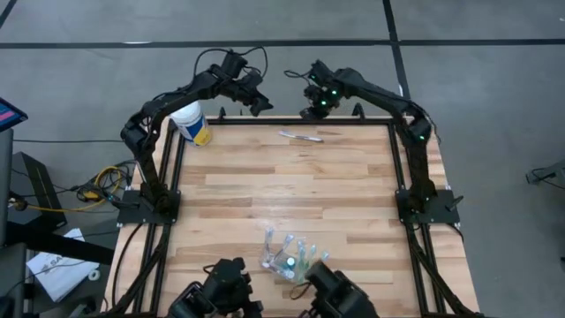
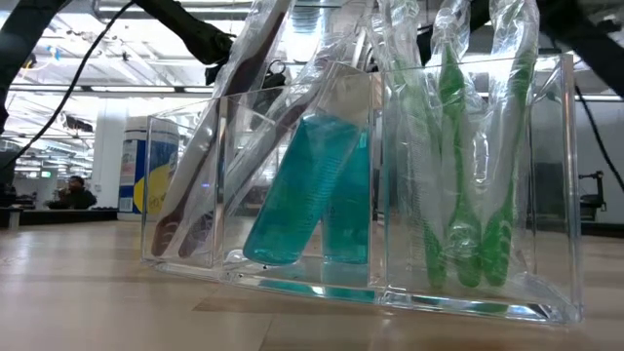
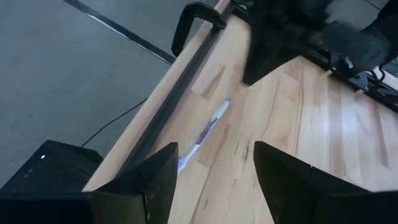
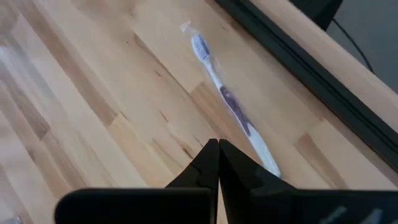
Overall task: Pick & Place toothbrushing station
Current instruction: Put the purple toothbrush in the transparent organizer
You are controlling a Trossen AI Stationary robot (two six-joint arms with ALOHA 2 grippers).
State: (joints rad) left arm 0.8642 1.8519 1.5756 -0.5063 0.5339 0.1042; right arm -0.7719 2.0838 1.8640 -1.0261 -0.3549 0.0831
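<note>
The table point(image 1: 282, 185) is made of long, smooth wood planks in light brown, with a dark metal frame around it.

At about 6 o'clock on the table stands the toothbrushing station point(image 1: 290, 256). It is a clear, shiny plastic holder with flat walls and separate parts inside. In the low view it looks very big because it is close. One part holds green toothbrushes point(image 2: 468, 185) in crinkly clear wrap. The middle part holds two teal-blue tubes point(image 2: 307, 190), one leaning. Another part holds wrapped brushes point(image 2: 210, 166) with dark purple on them. The tops of all the brushes are cut off at the picture's edge.

At about 12 o'clock, near the far edge, one thin toothbrush point(image 1: 301, 136) lies flat by itself. It is white with purple on the handle and sits in a clear wrapper.

The right end effector point(image 4: 218, 163) hangs above the wood beside this brush, with its two dark pointed fingers clenched tight together on nothing. The left end effector point(image 3: 211, 174) is near the same brush, fingers apart and released.

At about 10 o'clock, at the table's edge, stands a round white canister point(image 1: 192, 123) with a yellow label. In the low view it is partly hidden behind the holder.

A person point(image 2: 70, 192) sits far back in the room, too small to make out.
</note>
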